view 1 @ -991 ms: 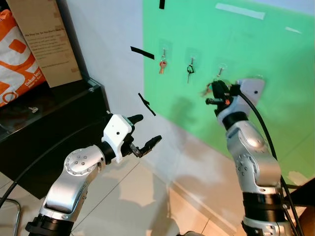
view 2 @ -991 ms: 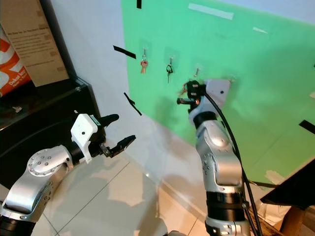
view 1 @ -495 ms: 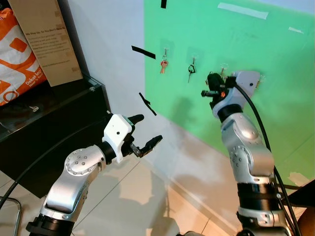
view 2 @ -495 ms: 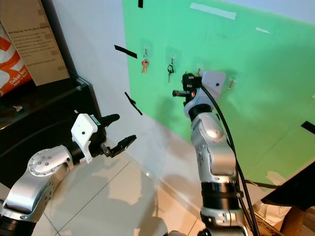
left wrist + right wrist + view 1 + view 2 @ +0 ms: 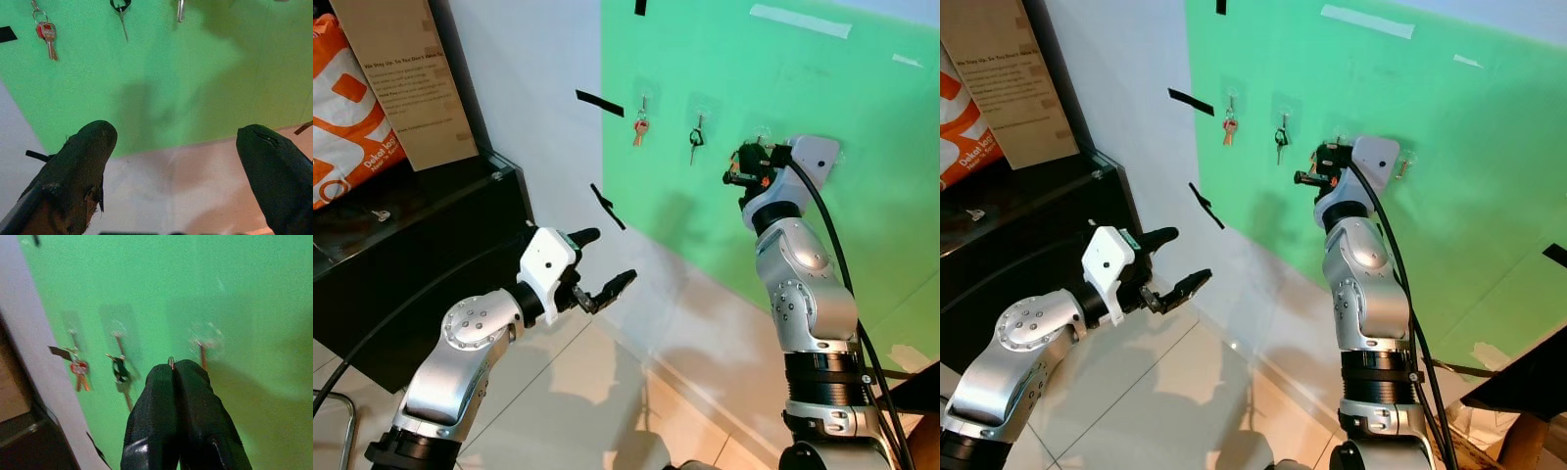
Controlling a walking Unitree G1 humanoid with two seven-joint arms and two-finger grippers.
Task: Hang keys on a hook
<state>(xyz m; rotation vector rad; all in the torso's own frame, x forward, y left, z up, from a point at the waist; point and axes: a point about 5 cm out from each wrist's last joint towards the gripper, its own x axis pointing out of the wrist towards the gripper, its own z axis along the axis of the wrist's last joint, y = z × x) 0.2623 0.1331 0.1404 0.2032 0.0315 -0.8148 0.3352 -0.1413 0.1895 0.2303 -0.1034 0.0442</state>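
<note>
On the green wall panel (image 5: 822, 88) a row of clear hooks carries a red key and a black key. My right gripper (image 5: 734, 172) is raised against the panel beside the third hook (image 5: 760, 133), level with the hanging keys. Its fingers (image 5: 193, 382) are shut on the keys, and a thin metal ring (image 5: 170, 363) peeks out at the tips. A bare hook is just right of that wrist. Lower left, away from the wall, my left gripper (image 5: 607, 258) is held out open and empty.
A black cabinet (image 5: 411, 245) stands at the left, carrying an orange bag (image 5: 337, 108) and a brown cardboard sign (image 5: 401, 78). Black tape strips (image 5: 599, 102) are stuck on the white wall. Pale floor tiles (image 5: 587, 392) lie below, and a cardboard box (image 5: 1528, 431) sits at the lower right.
The right gripper has moved toward the row of hooks, swinging left and then a little back to the right. The left arm has not moved.
</note>
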